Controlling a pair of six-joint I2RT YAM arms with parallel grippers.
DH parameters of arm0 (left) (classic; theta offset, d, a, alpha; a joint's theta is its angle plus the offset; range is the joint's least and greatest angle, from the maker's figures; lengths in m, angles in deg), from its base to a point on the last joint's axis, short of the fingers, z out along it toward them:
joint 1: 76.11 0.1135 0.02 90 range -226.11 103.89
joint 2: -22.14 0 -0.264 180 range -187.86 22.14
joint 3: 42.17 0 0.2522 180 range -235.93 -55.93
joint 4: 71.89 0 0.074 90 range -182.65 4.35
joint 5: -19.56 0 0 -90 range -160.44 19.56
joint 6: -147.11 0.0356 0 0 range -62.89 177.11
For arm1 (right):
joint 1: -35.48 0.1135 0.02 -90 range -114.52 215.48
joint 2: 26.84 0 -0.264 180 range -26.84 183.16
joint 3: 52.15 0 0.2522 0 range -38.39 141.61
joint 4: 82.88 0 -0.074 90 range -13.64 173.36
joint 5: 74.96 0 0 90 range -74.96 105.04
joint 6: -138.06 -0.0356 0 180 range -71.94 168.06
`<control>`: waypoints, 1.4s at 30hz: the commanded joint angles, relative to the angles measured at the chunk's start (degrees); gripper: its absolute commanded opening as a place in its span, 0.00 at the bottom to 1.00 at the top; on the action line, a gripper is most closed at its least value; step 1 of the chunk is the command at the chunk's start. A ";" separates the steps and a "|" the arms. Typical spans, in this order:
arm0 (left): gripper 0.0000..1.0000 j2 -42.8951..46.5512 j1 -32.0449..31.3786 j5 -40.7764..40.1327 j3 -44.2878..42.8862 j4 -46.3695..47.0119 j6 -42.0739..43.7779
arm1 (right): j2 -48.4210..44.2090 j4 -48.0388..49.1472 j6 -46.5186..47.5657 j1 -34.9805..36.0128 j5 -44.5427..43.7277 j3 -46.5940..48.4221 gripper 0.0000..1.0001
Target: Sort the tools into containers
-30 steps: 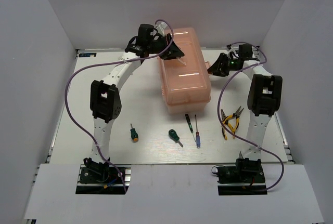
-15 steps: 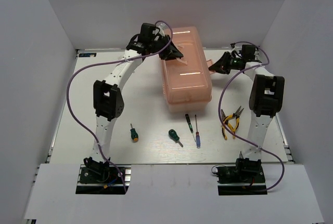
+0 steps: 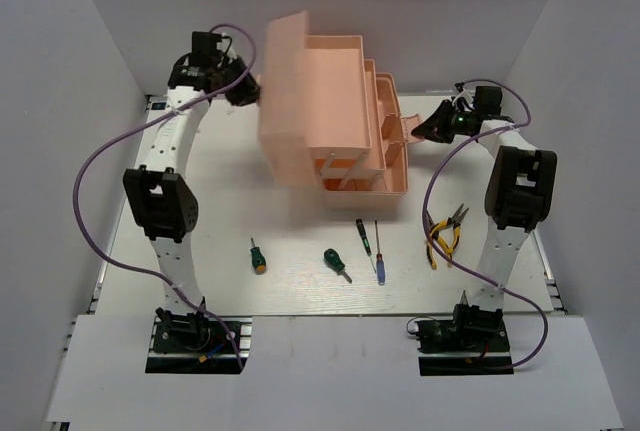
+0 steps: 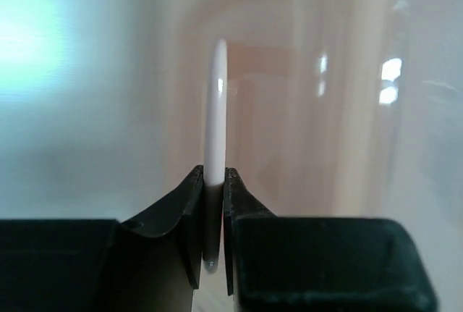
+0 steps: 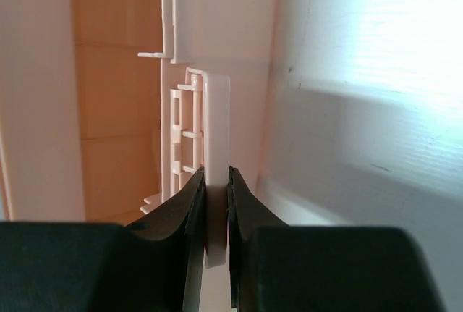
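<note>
- The salmon-pink translucent toolbox point(image 3: 365, 183) stands open at the far middle of the white desk point(image 3: 230, 211). Its tiers are stepped out and its lid point(image 3: 285, 101) is tipped up on the left.
- The left end effector point(image 3: 243, 91) is closed on the carry handle on the lid's outer face. In its wrist view the fingers point(image 4: 181, 214) pinch a thin pale strip seen edge-on.
- The right end effector point(image 3: 428, 129) is closed on a pink side flange point(image 5: 217, 131) at the toolbox's right end, with its fingers point(image 5: 184, 218) pressed against both faces.
- All six tools lie on the desk in front of the toolbox:
  - the orange-tipped stubby screwdriver point(image 3: 258, 256), furthest left
  - the green stubby screwdriver point(image 3: 335, 262)
  - the dark-green thin screwdriver point(image 3: 364, 234), just beside the blue thin screwdriver point(image 3: 379, 256)
  - the two yellow-handled pliers point(image 3: 443, 234), near the right arm
</note>
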 commanded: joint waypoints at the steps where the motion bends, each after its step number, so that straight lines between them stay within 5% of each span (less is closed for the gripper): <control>1: 0.00 3.42 5.12 -12.43 4.59 -5.84 6.83 | -3.51 0.87 4.15 -4.06 -5.69 -0.90 0.00; 4: 0.07 4.13 6.53 -12.44 8.99 -5.33 7.97 | -3.78 0.87 3.80 -3.89 -4.99 -1.34 0.00; 5: 0.24 4.13 6.53 -11.91 10.56 -4.81 8.50 | -3.60 1.05 3.45 -3.89 -4.47 -1.43 0.01; 9: 0.55 4.66 6.53 -11.29 10.50 -3.75 8.50 | -3.86 1.05 3.45 -3.80 -0.08 -1.25 0.45; 10: 0.61 4.66 6.53 -11.29 10.49 -4.79 8.50 | -4.39 1.22 3.62 -3.80 0.63 -1.34 0.64; 14: 0.77 4.66 8.37 -16.12 5.57 -10.33 8.50 | -5.97 -0.70 5.99 -4.50 3.70 -0.99 0.89; 20: 0.78 10.27 10.57 -24.73 7.14 -14.64 7.97 | -11.15 -9.12 14.41 -6.96 5.47 -2.13 0.90; 23: 0.68 16.42 11.10 -25.97 12.14 -14.64 7.97 | -14.91 -20.11 31.27 -7.32 2.75 -2.92 0.90; 24: 0.57 18.18 10.58 -24.75 14.07 -13.43 8.84 | -15.98 -23.18 44.01 -7.31 0.57 -5.62 0.90; 25: 0.29 21.85 9.88 -24.22 18.53 -12.37 9.55 | -17.12 -24.60 48.75 -7.31 -1.37 -7.30 0.90; 26: 0.17 23.71 9.26 -22.56 20.84 -11.84 10.86 | -19.22 -26.35 53.67 -7.49 -2.78 -9.58 0.90; 27: 0.07 25.38 9.26 -16.98 26.34 -10.01 11.57 | -20.72 -31.94 69.73 -7.49 -3.75 -11.69 0.82; 28: 0.01 27.14 8.56 -14.22 29.62 -8.42 12.27 | -22.04 -33.39 74.68 -8.01 -4.89 -12.76 0.73; 31: 0.02 35.05 5.75 -7.26 40.44 -4.45 15.52 | -23.20 -43.29 97.48 -10.12 -5.08 -15.93 0.32; 33: 0.09 40.83 3.21 -3.85 45.00 -3.93 18.85 | -22.59 -46.57 105.02 -10.74 -5.34 -16.11 0.23; 35: 0.27 44.02 1.71 -2.08 46.69 -3.92 20.88 | -21.45 -53.76 115.23 -11.80 -3.85 -14.63 0.28; 37: 0.46 47.35 -1.02 1.88 48.45 -3.92 23.09 | -20.39 -54.76 118.22 -11.45 -3.41 -13.91 0.47; 42: 0.62 52.02 -5.41 8.39 57.93 -1.47 23.00 | -20.47 -55.55 128.22 -9.78 -5.15 -17.51 0.62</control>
